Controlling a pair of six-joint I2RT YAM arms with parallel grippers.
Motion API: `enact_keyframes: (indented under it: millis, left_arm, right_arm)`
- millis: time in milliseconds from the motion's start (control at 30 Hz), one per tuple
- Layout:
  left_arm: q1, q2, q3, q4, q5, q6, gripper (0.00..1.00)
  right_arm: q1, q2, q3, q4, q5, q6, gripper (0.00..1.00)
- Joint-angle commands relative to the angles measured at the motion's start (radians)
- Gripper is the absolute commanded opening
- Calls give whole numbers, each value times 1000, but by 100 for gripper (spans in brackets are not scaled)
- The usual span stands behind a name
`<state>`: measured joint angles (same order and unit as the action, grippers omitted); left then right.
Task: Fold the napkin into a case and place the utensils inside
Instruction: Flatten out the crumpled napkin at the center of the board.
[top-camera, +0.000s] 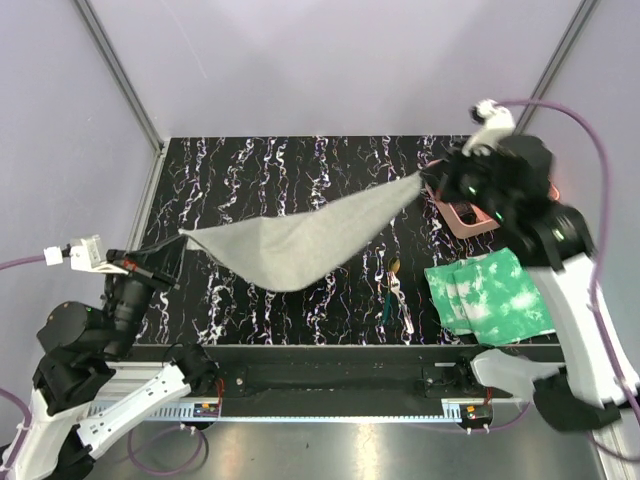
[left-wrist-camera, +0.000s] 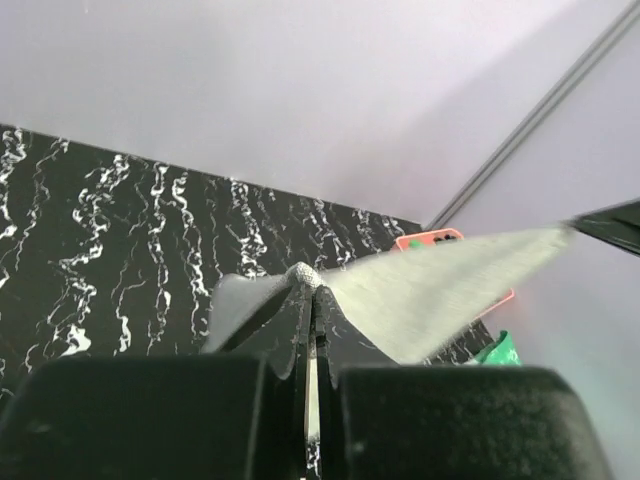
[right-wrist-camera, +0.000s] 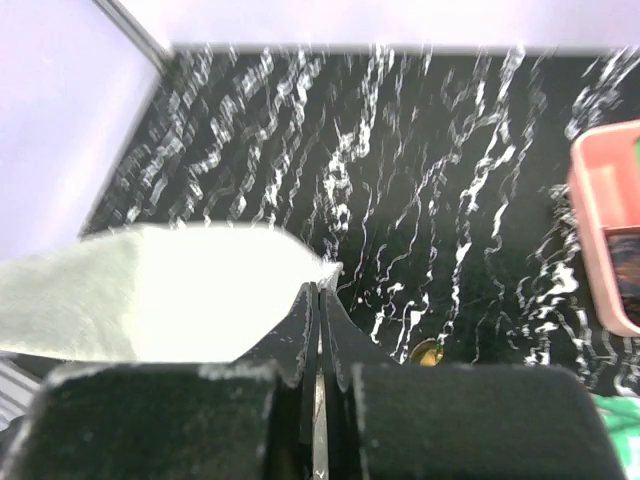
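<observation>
The plain grey napkin (top-camera: 300, 243) hangs stretched in the air over the black marbled table, sagging in the middle. My left gripper (top-camera: 178, 238) is shut on its left corner, seen in the left wrist view (left-wrist-camera: 312, 290) with the cloth (left-wrist-camera: 440, 290) running off to the right. My right gripper (top-camera: 428, 178) is shut on its right corner, seen in the right wrist view (right-wrist-camera: 318, 290) with the cloth (right-wrist-camera: 150, 290) running off to the left. The utensils (top-camera: 392, 290) lie on the table at front right, below the cloth; one metal end shows in the right wrist view (right-wrist-camera: 428, 352).
A pink plastic tray (top-camera: 462, 215) sits at the back right, partly under my right arm. A green-and-white mottled sheet (top-camera: 490, 292) lies at the front right, beside the utensils. Purple walls enclose the table (top-camera: 250, 160).
</observation>
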<state>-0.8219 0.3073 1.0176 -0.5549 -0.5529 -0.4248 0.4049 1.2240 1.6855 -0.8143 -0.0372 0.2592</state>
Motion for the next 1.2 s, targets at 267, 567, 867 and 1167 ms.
enact_keyframes:
  millis: [267, 567, 867, 1167]
  left_arm:
    - [1, 68, -82, -19, -111, -133, 0]
    - [1, 366, -114, -255, -320, -396, 0]
    - [0, 336, -204, -249, -285, -463, 0]
    - [1, 325, -217, -234, -263, -459, 0]
  right_arm:
    - [5, 312, 86, 208, -9, -28, 0]
    - [5, 1015, 724, -84, -152, 65, 53]
    - [83, 476, -71, 13, 79, 81, 75]
    - [396, 172, -601, 33, 172, 526, 42]
